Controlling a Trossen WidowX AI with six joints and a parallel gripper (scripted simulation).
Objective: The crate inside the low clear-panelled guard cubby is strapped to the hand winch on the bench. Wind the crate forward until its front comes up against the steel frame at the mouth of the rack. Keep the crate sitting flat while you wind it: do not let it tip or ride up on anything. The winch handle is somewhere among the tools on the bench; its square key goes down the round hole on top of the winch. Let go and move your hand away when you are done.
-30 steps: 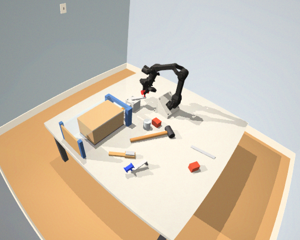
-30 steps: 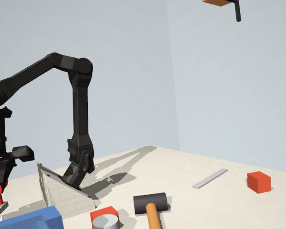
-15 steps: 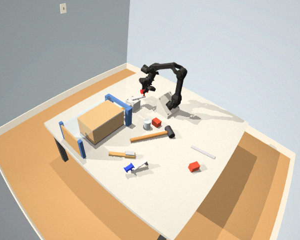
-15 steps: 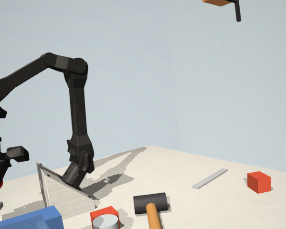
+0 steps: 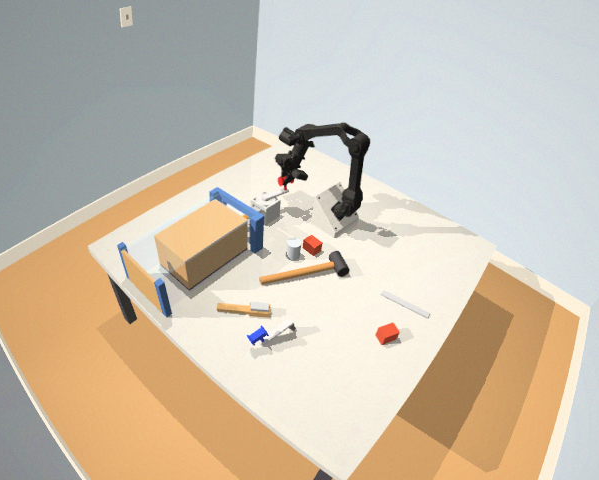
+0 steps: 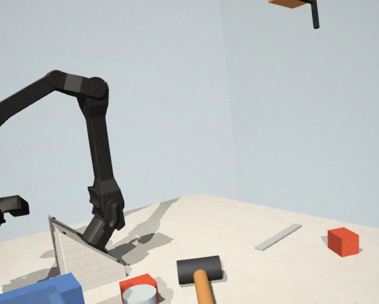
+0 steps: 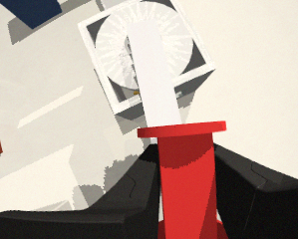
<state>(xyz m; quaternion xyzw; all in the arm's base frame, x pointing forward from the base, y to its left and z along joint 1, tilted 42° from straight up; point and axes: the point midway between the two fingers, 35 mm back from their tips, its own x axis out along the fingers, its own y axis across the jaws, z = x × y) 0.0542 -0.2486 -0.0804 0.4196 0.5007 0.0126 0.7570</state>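
My gripper [image 5: 285, 182] [image 7: 178, 149] is shut on the red grip of the winch handle. The handle's pale arm [image 5: 275, 195] [image 7: 155, 80] reaches from the grip over the top of the grey winch [image 5: 272, 210] [image 7: 98, 75]. The handle's key is hidden under the arm. The brown crate [image 5: 201, 237] sits flat inside the clear-panelled cubby, its front close behind the blue steel frame [image 5: 261, 235] [image 6: 68, 284] [image 7: 31, 11]. I cannot tell whether they touch. The strap is hard to make out.
A silver cylinder [image 5: 293, 249] [image 6: 140, 294] and a red block [image 5: 312, 244] stand near the frame. A mallet [image 5: 299, 272] [image 6: 199, 268], a wooden tool [image 5: 232, 308], a blue-gripped crank [image 5: 258, 335], a flat bar [image 5: 405, 303] and another red block [image 5: 387, 333] lie farther off.
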